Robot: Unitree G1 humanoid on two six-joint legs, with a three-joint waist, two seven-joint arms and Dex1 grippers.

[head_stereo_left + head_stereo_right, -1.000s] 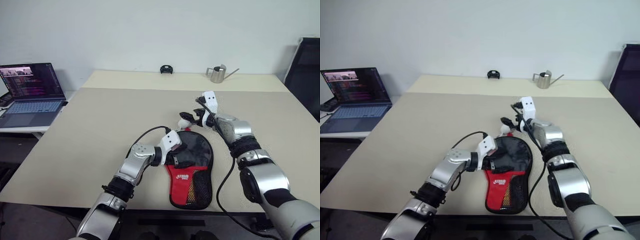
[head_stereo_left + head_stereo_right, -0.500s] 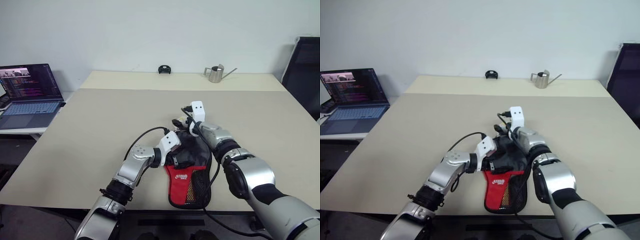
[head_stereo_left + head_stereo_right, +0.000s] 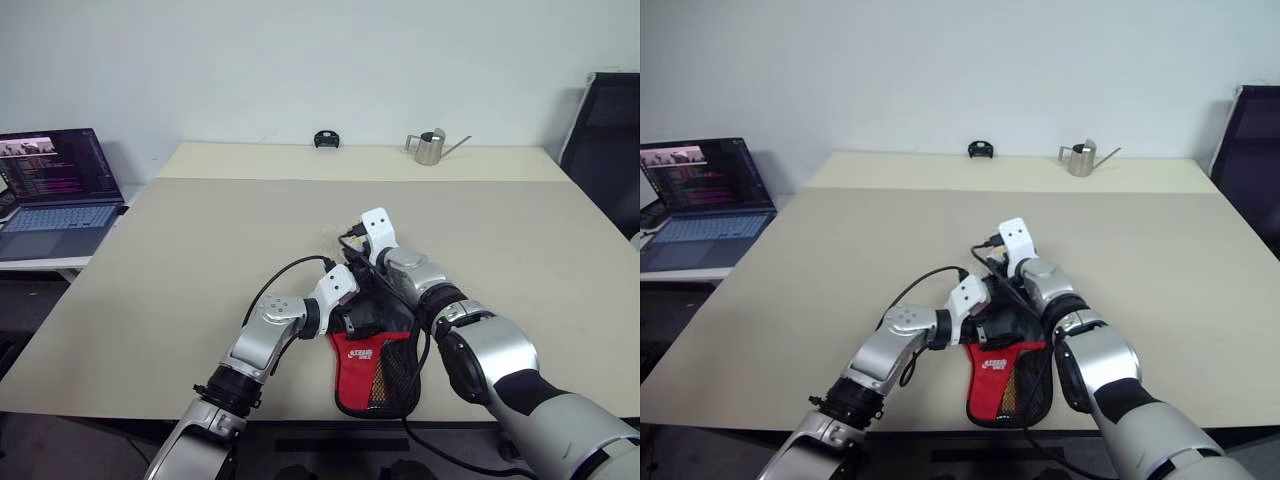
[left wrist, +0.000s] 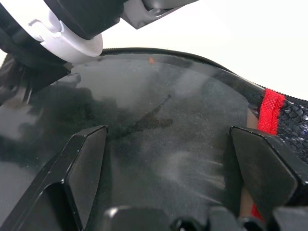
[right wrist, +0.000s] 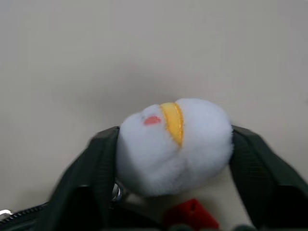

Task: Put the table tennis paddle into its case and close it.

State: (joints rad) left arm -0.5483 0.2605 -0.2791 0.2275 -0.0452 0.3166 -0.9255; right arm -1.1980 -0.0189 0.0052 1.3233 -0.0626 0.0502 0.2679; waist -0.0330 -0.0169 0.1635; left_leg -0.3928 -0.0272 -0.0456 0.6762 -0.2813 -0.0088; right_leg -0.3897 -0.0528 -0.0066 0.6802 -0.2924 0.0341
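The paddle-shaped black fabric case point(image 3: 378, 345) with red panel lies on the beige surface point(image 3: 180, 250), its long axis toward the robot. The right hand point(image 5: 173, 144) grips its white fluffy zip-pull charm point(image 5: 174, 143) at the far end; the left hand point(image 4: 168, 163) rests spread open on top.

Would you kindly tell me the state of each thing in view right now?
case: lying flat, zip state unclear.
white plush charm: pinched between the right gripper's fingers.
left gripper: open over case.
right gripper: shut on white plush charm.
laptop: open, screen lit.
watering can: upright.
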